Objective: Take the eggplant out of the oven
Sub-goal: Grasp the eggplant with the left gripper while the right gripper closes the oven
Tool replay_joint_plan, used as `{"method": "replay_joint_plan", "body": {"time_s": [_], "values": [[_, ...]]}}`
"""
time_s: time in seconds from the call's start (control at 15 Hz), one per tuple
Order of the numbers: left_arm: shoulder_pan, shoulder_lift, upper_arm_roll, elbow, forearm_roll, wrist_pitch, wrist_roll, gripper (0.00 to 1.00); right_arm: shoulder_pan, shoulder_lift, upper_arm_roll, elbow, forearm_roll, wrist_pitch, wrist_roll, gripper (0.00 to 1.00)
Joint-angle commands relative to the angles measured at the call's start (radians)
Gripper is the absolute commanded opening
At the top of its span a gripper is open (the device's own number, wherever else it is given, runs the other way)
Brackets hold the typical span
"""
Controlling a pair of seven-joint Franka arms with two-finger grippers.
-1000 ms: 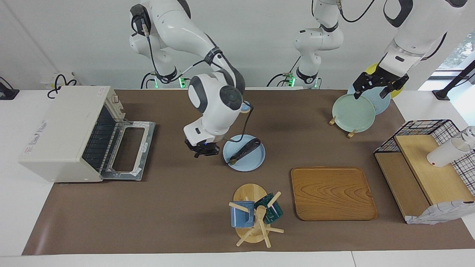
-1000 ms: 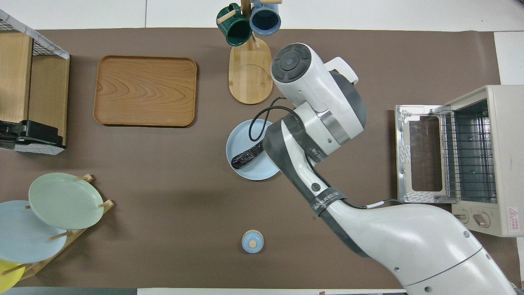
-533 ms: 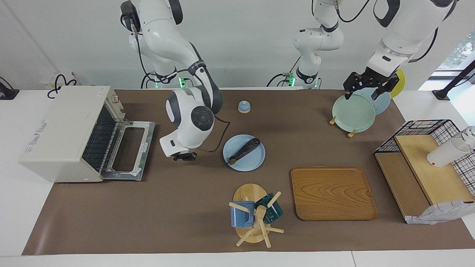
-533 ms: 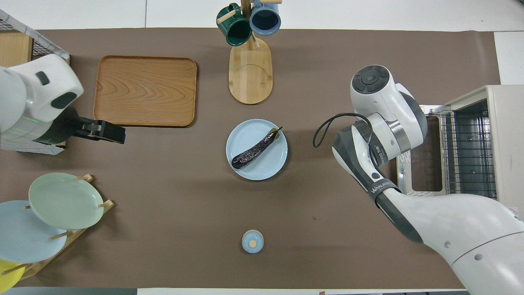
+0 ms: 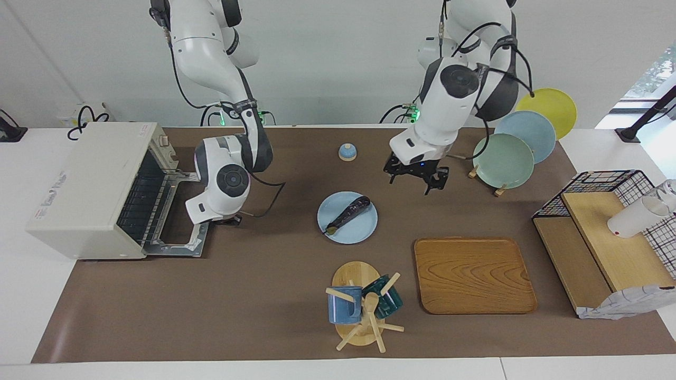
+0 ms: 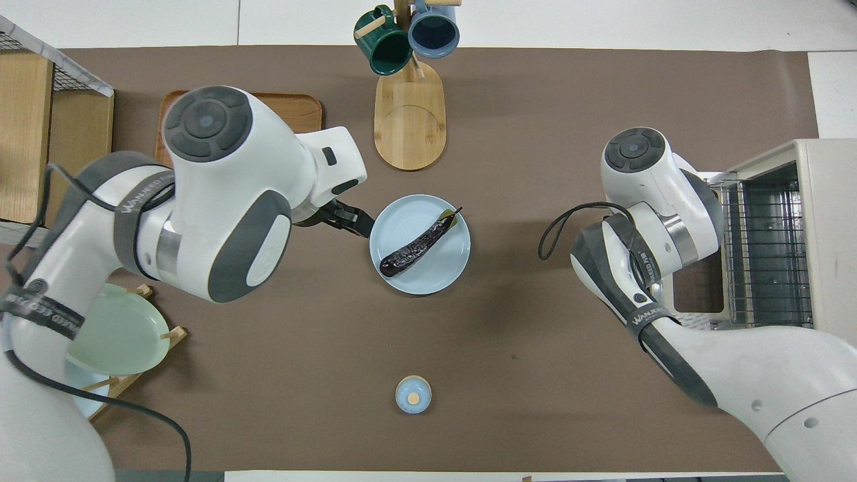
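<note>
The dark purple eggplant (image 5: 348,214) (image 6: 416,245) lies slantwise on a light blue plate (image 5: 364,232) (image 6: 442,278) in the middle of the table, with nothing gripping it. The off-white oven (image 5: 87,184) (image 6: 827,221) stands at the right arm's end, its door (image 5: 182,245) (image 6: 663,254) folded down flat and only the wire rack showing inside. My right gripper (image 5: 232,220) hangs shut and empty over the corner of that door. Open and empty, my left gripper (image 5: 414,182) hovers over the table beside the plate, toward the left arm's end; its fingers (image 6: 348,221) show by the plate's rim.
A mug tree (image 5: 362,306) with two mugs and a wooden tray (image 5: 472,274) lie farther from the robots than the plate. A rack of plates (image 5: 504,158), a small blue lid (image 5: 347,152) and a wire shelf unit (image 5: 602,232) are also on the table.
My right arm drew away from the plate to the oven door. My left arm swung from the plate rack to a spot beside the plate. The eggplant has not moved.
</note>
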Motion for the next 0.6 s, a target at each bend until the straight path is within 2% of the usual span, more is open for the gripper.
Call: {"method": "replay_joint_plan", "body": {"time_s": [0.0,0.2,0.4,0.53], "values": [[-0.062,0.023,0.018,-0.027,-0.05,0.062,0.086,1.0,-0.014,-0.039,0.011,-0.05,-0.056,0.0,-0.017,0.0],[-0.101,0.054,0.018,-0.061,-0.052,0.11,0.09,1.0,-0.017,-0.059,0.011,-0.032,-0.119,-0.023,-0.059,0.0],[-0.156,0.112,0.018,-0.072,-0.054,0.156,0.079,1.0,-0.079,-0.159,0.014,-0.023,-0.11,-0.057,-0.223,0.0],[-0.164,0.12,0.018,-0.102,-0.055,0.191,0.077,1.0,-0.12,-0.225,0.014,-0.024,-0.102,-0.075,-0.326,0.0]]}}
